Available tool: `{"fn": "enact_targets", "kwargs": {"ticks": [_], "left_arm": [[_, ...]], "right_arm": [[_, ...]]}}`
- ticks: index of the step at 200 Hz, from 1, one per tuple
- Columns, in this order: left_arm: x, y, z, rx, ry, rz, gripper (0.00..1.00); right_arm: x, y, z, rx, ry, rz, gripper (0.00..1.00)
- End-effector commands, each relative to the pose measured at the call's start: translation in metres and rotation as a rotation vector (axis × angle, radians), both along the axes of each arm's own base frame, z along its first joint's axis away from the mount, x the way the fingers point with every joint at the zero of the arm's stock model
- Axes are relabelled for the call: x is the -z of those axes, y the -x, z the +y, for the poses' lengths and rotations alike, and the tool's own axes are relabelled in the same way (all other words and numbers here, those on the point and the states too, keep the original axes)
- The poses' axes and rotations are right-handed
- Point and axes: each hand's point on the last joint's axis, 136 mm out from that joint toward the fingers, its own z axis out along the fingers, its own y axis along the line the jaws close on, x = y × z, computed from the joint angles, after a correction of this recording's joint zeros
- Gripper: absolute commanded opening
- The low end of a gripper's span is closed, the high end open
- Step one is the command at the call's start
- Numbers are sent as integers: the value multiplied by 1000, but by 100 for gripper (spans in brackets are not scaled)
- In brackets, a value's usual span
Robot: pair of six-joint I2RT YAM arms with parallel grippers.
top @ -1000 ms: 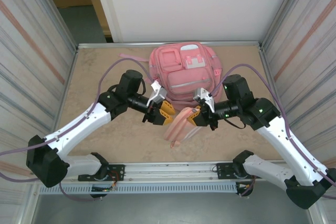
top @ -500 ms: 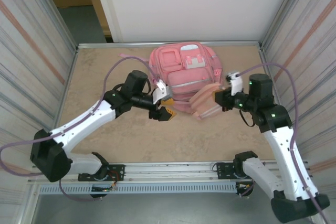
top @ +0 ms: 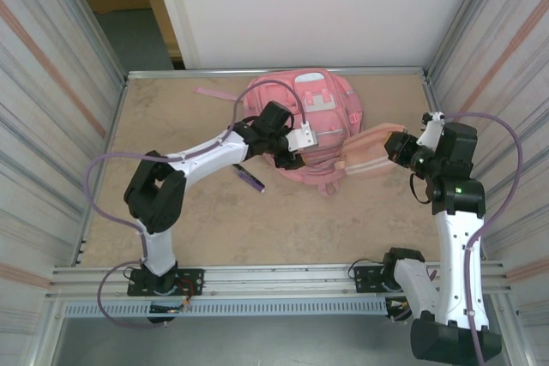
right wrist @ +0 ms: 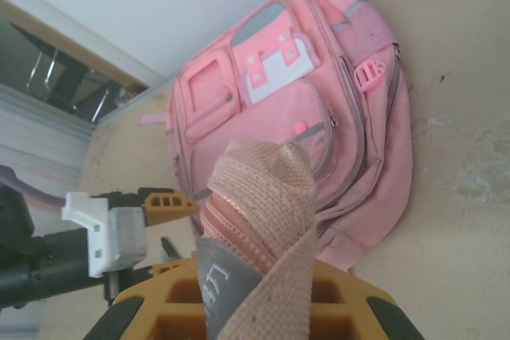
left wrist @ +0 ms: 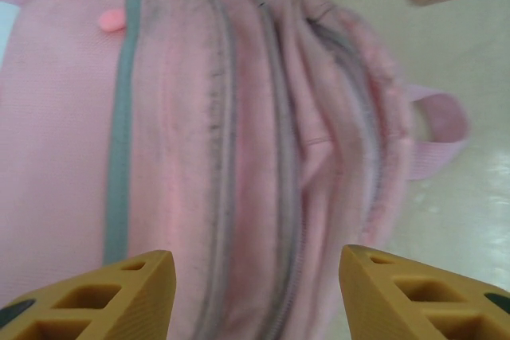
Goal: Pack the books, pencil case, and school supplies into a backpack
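The big pink backpack (top: 322, 100) lies flat at the back middle of the table, its pockets zipped. My left gripper (top: 294, 159) hovers at its near edge, open. In the left wrist view the left gripper (left wrist: 255, 284) has the backpack's (left wrist: 199, 117) zipped seams between its spread fingers and nothing held. My right gripper (top: 399, 150) is shut on the flat pale pink ribbed pencil case, held above the table just right of the backpack. The pencil case is soft and woven with a grey tag, rising from the right gripper (right wrist: 255, 296). A purple pen (top: 251, 179) lies left of the backpack's near corner.
Striped walls close in the table on both sides, with a metal rail along the back edge (top: 274, 71). A loose pink strap (top: 214, 93) trails left from the backpack. Bare tabletop (top: 257, 220) stretches in front of the backpack to the arm bases.
My right gripper has carried the pink pencil case from the front middle out to the right. The left arm swung back onto the backpack and its jaws spread wider. The purple pen now lies uncovered.
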Motion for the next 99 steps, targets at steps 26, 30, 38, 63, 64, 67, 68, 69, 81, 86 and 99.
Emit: {"fn": "enact_targets", "kwargs": {"ticks": [26,30,38,63,64,67,68,69,81,86,99], "left_arm": [[27,-13,-11,46,-134,-132,58],[29,-18,-11,23,-135,-133,58],[32,-30,-9,-27,-141,-136,58],[41,-49,-6,-95,-167,-148,45],[41,-50,-7,-95,-168,-150,44],[43,-50,-7,-91,-173,-151,41],[43,-50,-8,-90,-174,-152,40],[44,-50,-8,-89,-175,-152,39],[50,-49,-9,-70,-189,-146,29],[51,-47,-10,-61,-190,-140,28],[56,-42,-12,-38,-182,-124,24]], "right_arm": [[-9,3,-4,39,-18,-46,0],[-9,3,-3,34,-21,-46,0],[-8,2,-2,27,-28,-45,0],[-4,2,3,1,-53,-34,0],[-4,2,4,-1,-55,-33,0],[-4,2,5,-5,-57,-32,0],[-4,3,5,-7,-58,-31,0],[-4,3,5,-8,-59,-31,0],[-2,4,8,-20,-64,-26,0],[-1,5,8,-20,-66,-26,0],[3,5,8,-12,-75,-15,0]]}}
